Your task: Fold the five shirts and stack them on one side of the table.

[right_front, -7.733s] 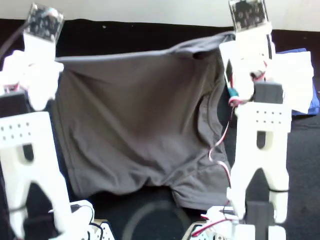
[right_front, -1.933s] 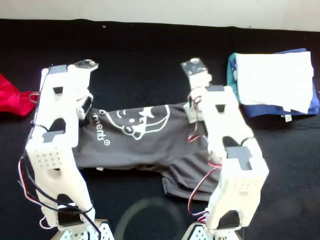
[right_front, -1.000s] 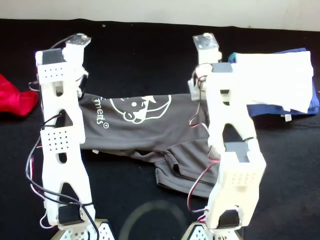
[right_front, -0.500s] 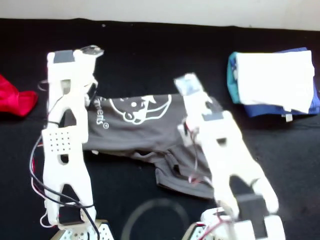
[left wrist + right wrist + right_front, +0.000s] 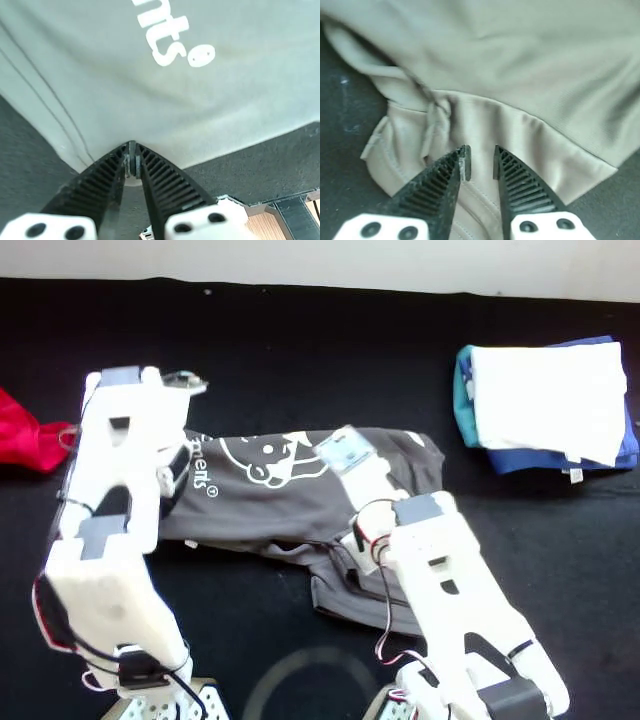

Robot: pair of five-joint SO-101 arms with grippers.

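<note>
A grey shirt (image 5: 270, 505) with a white print lies folded in half across the middle of the black table. A crumpled sleeve pokes out at its near edge. My left gripper (image 5: 131, 160) sits at the shirt's left hem (image 5: 150, 75), shut, with a sliver of cloth pinched between its tips. My right gripper (image 5: 479, 162) hovers just above the bunched sleeve and seam (image 5: 445, 120) near the shirt's front middle. It is open by a narrow gap with nothing in it.
A stack of folded shirts (image 5: 545, 405), white on top of blue and teal, rests at the far right. A red shirt (image 5: 25, 435) lies crumpled at the left edge. Bare black table stretches behind the grey shirt.
The shirt went from held up and spread to lying folded on the table. The right arm left the far right corner and swung to the near middle. The left arm drew back slightly.
</note>
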